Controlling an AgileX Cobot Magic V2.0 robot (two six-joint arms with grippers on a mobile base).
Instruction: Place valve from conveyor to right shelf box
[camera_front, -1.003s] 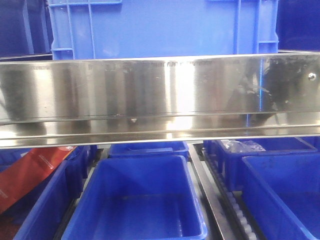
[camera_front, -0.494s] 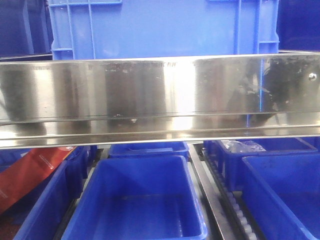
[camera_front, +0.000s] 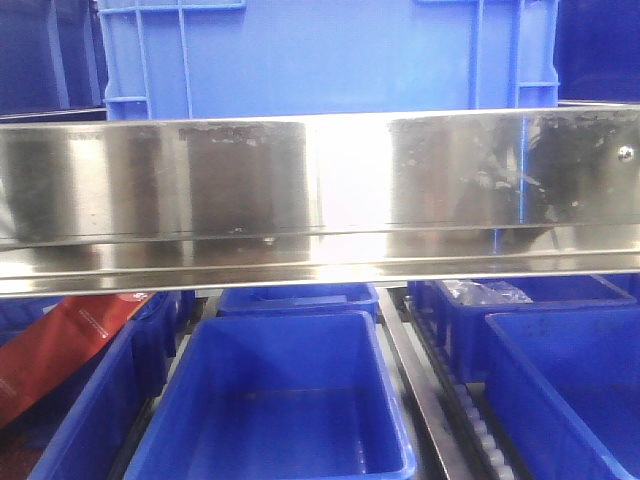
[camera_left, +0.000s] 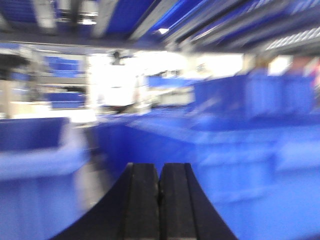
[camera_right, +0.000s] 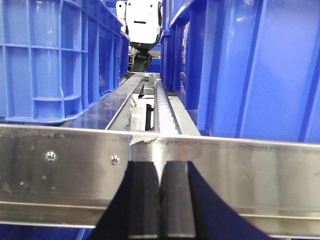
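- No valve and no conveyor are seen in any view; where the valve sits cannot be told, so the pick is judged not yet started.
- Front view is filled by a steel shelf rail (camera_front: 320, 200), with a large blue crate (camera_front: 320, 55) parked on the level above it.
- Below the rail, open blue bins are lined up in lanes: a centre bin (camera_front: 275, 400), apparently empty, and a right bin (camera_front: 570, 390) in the next lane, split off by a roller track (camera_front: 455, 395). Lanes and rollers are judged to be there so bins can slide front to back.
- A bin behind the right one holds a clear plastic bag (camera_front: 485, 292); something red (camera_front: 65, 345) is lying across the left bin.
- Left gripper (camera_left: 160, 200): jaws are pressed together, nothing held, nothing touched. View is heavily motion-blurred; only blue bins are made out ahead.
- Right gripper (camera_right: 160, 200): jaws are closed flat against each other, empty, aimed at a screwed steel crossbar (camera_right: 160, 175) just in front; contact with it cannot be told.
- Past the crossbar, a narrow track gap (camera_right: 150, 100) runs between two tall blue crates.
- Judgement: both jaws must be opened before any grasp.
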